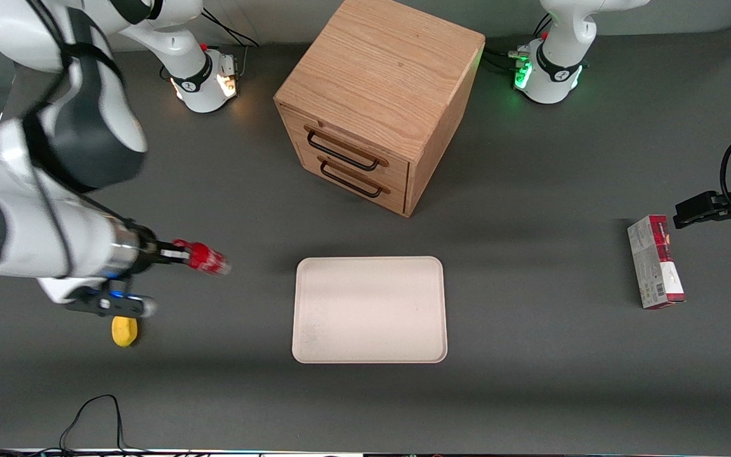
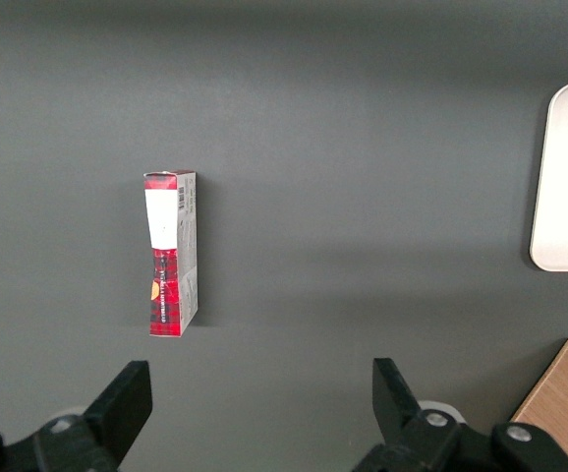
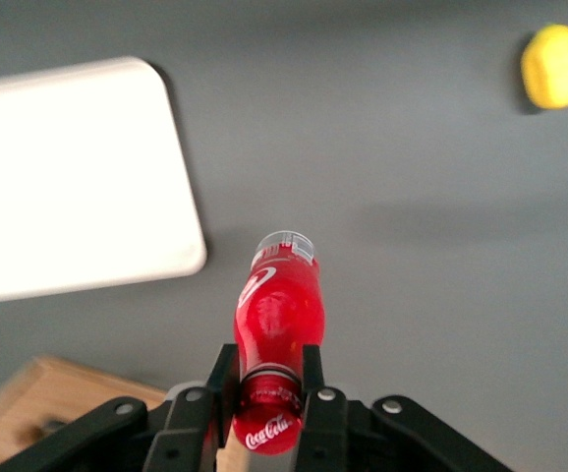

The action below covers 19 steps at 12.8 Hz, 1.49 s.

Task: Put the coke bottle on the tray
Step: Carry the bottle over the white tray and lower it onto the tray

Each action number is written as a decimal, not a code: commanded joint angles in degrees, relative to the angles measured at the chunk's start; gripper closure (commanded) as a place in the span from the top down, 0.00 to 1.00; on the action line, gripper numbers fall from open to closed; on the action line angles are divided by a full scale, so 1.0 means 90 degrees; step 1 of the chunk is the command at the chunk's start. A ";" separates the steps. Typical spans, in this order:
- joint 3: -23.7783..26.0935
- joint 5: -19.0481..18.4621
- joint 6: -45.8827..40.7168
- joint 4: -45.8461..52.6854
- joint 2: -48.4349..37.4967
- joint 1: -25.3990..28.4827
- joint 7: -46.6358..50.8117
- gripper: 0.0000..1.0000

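The tool (image 3: 268, 393) is closed on one coke bottle (image 3: 277, 315), gripping it near the cap end; the clear base points away from the tool. White "Coca-Cola" script is legible on the red label. The bottle is held above the desk (image 1: 530, 393), toward the working arm's end, clear of the tray (image 1: 370, 309). One cream-white tray lies in front of one wooden cabinet (image 1: 378, 101) with two drawers. One yellow lump (image 1: 124, 331) lies near the tool. One red-and-grey carton (image 1: 655, 261) lies toward the parked arm's end; its print is unreadable.
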 commanded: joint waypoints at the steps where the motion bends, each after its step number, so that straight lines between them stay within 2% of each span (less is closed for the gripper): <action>1: 0.0026 -0.0055 0.0770 0.0297 0.0572 0.0435 0.0991 0.00; 4: -0.0023 -0.0065 0.1621 0.0346 0.1042 0.0680 0.1705 0.00; 9: -0.0033 -0.0240 0.2608 0.0356 0.1618 0.0846 0.2311 0.00; 13: -0.0023 -0.0240 0.2990 0.0346 0.1795 0.0895 0.2575 0.00; 19: -0.0023 -0.0240 0.3040 0.0346 0.1795 0.0886 0.2576 0.00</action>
